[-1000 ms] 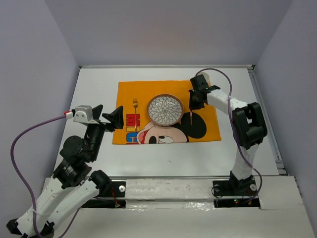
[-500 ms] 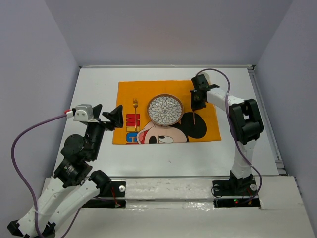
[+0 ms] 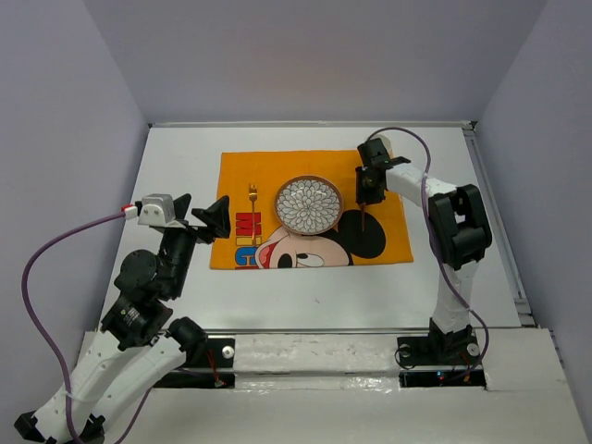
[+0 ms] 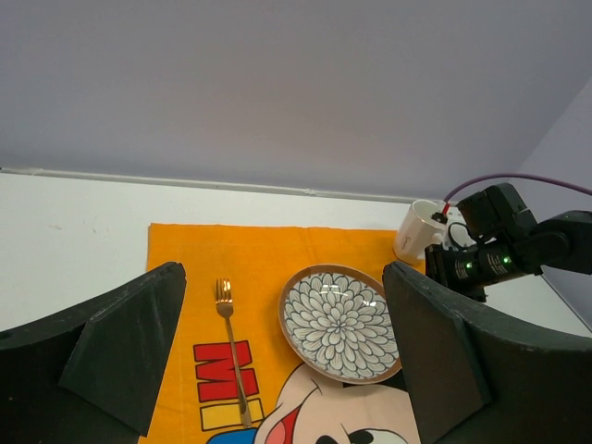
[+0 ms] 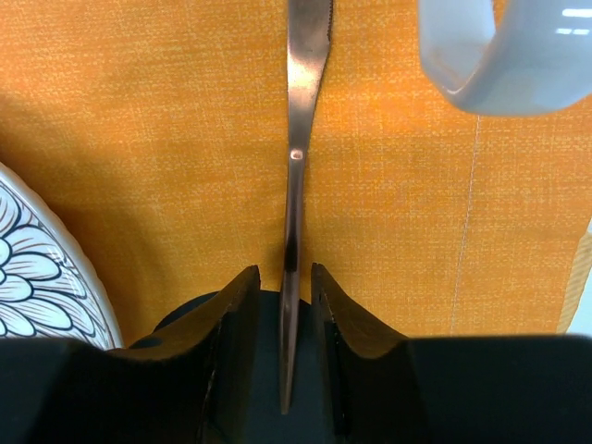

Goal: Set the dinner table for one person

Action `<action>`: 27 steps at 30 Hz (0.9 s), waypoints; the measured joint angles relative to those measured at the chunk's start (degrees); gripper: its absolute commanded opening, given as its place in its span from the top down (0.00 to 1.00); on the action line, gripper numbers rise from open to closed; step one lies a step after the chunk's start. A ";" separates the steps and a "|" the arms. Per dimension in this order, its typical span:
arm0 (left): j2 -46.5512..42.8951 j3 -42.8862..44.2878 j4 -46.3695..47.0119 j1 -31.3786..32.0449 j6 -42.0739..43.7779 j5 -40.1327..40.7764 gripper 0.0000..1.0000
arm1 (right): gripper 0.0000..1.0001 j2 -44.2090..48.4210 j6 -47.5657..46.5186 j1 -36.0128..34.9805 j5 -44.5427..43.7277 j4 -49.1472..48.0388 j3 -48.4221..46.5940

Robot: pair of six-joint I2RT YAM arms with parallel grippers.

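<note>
On the mat (image 3: 277,166), has fork (image 3: 252,199), plate (image 3: 310,204), cup (image 4: 418,242) and knife (image 5: 294,166) down, nearly done; right gripper (image 5: 285,273) barely open round knife, left gripper (image 3: 208,222) wide

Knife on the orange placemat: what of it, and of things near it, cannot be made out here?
Knife: right wrist view, the top edge cuts off its blade tip; top view, too thin for detail.
Mug: right wrist view, only a white part shows at the top edge; top view, the right arm hides most of it.
Plate: right wrist view, the left edge cuts it off.
</note>
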State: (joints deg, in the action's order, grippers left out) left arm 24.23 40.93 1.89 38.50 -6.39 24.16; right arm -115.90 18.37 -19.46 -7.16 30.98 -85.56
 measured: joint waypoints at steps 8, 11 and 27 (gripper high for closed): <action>0.00 0.00 0.00 0.00 0.00 -0.02 0.01 | 0.59 0.57 0.02 0.00 0.98 0.13 0.26; 0.00 0.00 0.00 -0.07 0.00 0.00 0.01 | 0.54 3.93 -0.24 -0.17 2.73 0.44 1.38; 0.52 0.04 0.39 -1.46 0.33 -1.84 0.01 | 0.00 71.06 -5.01 -5.35 6.29 -16.61 23.26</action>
State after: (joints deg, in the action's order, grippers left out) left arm 24.75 40.97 2.28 37.04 -6.07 22.33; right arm -44.84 13.37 -24.82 -0.86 14.37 -62.30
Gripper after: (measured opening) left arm 0.989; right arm 0.994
